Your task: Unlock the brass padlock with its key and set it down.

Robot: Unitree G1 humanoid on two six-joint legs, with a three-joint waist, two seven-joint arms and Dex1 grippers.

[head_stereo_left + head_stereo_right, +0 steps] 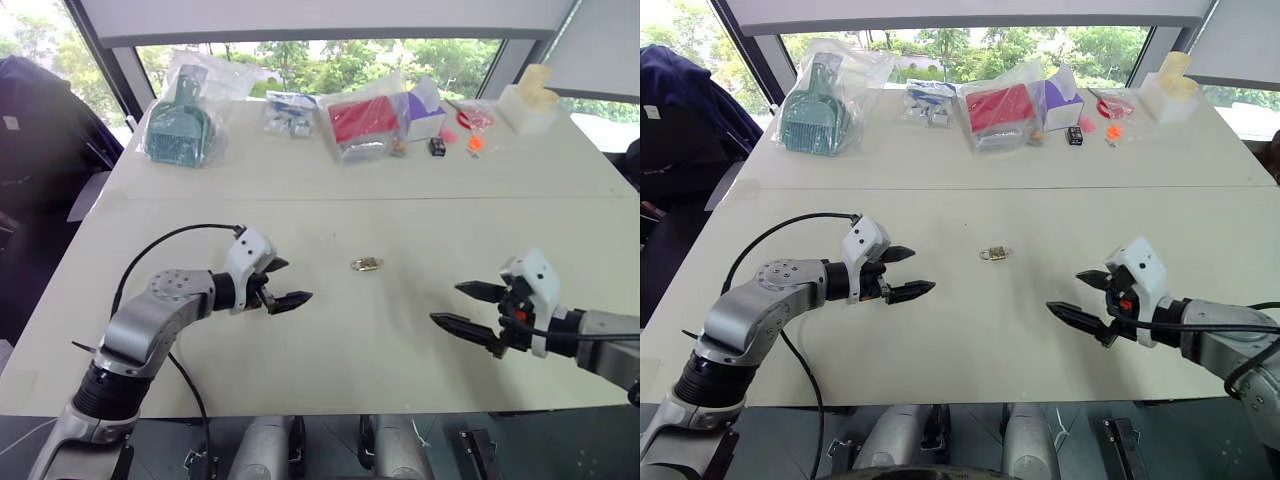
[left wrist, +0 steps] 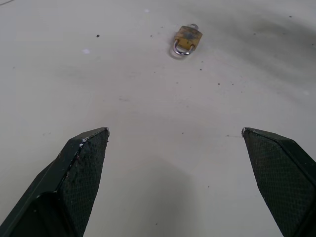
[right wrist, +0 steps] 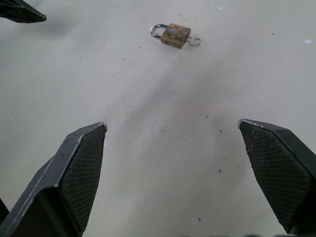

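The brass padlock (image 1: 367, 264) lies flat on the white table (image 1: 330, 190), in the middle between my two arms. Its silvery shackle (image 3: 158, 30) looks closed, and a small silver key (image 3: 195, 40) sticks out of its body. My left gripper (image 1: 285, 283) hovers open to the padlock's left, a short way off, pointing toward it. My right gripper (image 1: 466, 306) hovers open to the padlock's right and nearer the front edge, also pointing inward. Neither gripper touches the padlock (image 2: 187, 38). Both pairs of fingers have nothing between them.
Along the table's far edge lie a bagged teal scoop (image 1: 180, 128), a bag of small parts (image 1: 290, 112), a bagged red box (image 1: 362, 124), a purple box (image 1: 425, 115), small black and orange bits (image 1: 455, 140) and a cream block (image 1: 528, 100). A dark chair (image 1: 30, 130) stands at the left.
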